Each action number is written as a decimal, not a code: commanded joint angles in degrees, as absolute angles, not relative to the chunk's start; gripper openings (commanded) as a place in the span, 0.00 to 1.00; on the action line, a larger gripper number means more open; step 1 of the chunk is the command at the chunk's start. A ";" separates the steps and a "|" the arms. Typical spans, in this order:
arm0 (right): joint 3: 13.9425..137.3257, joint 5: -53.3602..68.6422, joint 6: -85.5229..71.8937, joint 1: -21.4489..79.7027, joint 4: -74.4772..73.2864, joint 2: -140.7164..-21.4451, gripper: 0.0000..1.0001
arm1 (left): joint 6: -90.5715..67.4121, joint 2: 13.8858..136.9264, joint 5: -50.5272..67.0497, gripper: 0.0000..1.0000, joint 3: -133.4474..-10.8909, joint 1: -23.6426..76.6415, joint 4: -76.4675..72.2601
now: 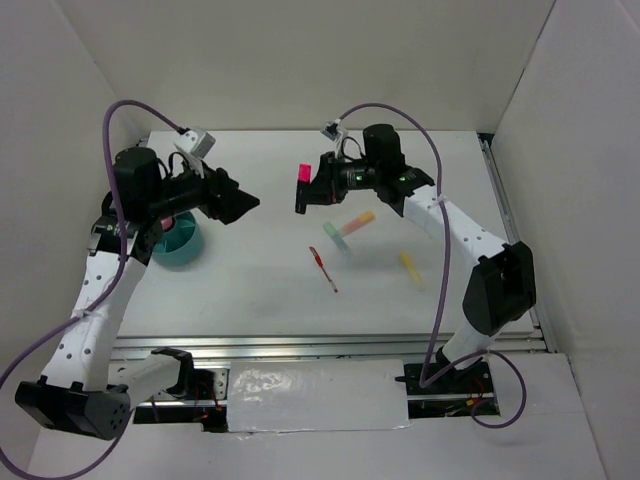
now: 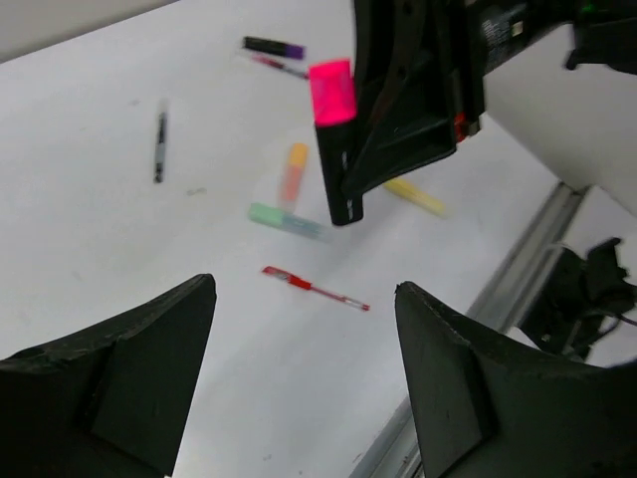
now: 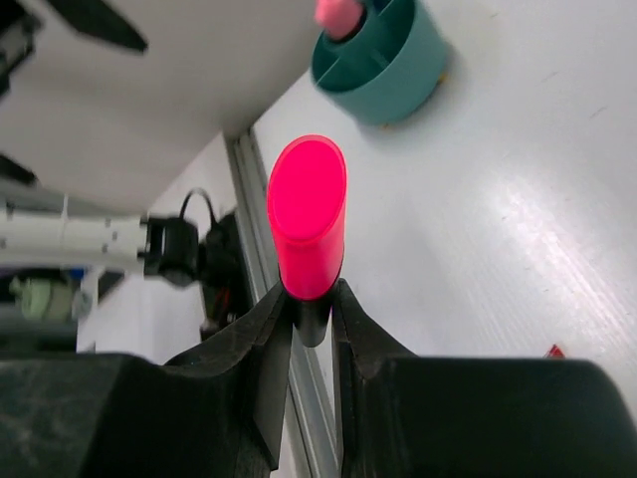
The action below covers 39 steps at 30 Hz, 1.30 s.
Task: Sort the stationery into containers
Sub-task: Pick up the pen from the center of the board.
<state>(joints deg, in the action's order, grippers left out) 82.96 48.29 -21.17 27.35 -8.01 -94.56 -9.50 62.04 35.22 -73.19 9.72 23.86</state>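
Between the right fingers (image 3: 261, 349), in the air over the middle of the white tabletop (image 1: 260, 290), a pink highlighter (image 3: 307, 214) stands clamped by its dark lower end. Its glossy body with a flat oval top rises clear of the matte black, wedge-shaped tips. The left fingers (image 2: 129, 378) are spread wide with nothing between them. They are two broad, angular black wedges hanging above the tabletop, pointed toward the highlighter and well apart from it.

Below, loose on the smooth tabletop, lies a thin red pen (image 2: 317, 289). Past it a pastel green highlighter (image 2: 284, 219) lies just beside an orange highlighter (image 2: 293, 169). A yellow highlighter (image 2: 416, 196) lies partly hidden behind the right fingers. Farther off are a slim dark pen (image 2: 159, 146) and a purple-black marker (image 2: 274, 47), with a second thin reddish pen (image 2: 279, 67) just beside the marker.

At the tabletop's left side, near the left arm, sits the teal cup (image 3: 398, 85). It is short and round with a thick rim, and inner walls split it into compartments. A rounded pink object (image 3: 338, 12) pokes out of one compartment, too blurred to identify. A white label (image 2: 498, 30) on the right arm's wrist is too blurred to read.
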 commanded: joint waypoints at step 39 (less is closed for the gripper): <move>90.00 63.29 1.68 39.90 -23.29 -90.88 0.16 | -15.91 65.83 57.40 0.13 -71.54 15.56 14.85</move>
<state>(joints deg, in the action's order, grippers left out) 87.02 62.96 2.98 38.74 -25.10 -91.31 -16.84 66.54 57.80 -71.61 15.51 15.38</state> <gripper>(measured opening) 0.260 0.225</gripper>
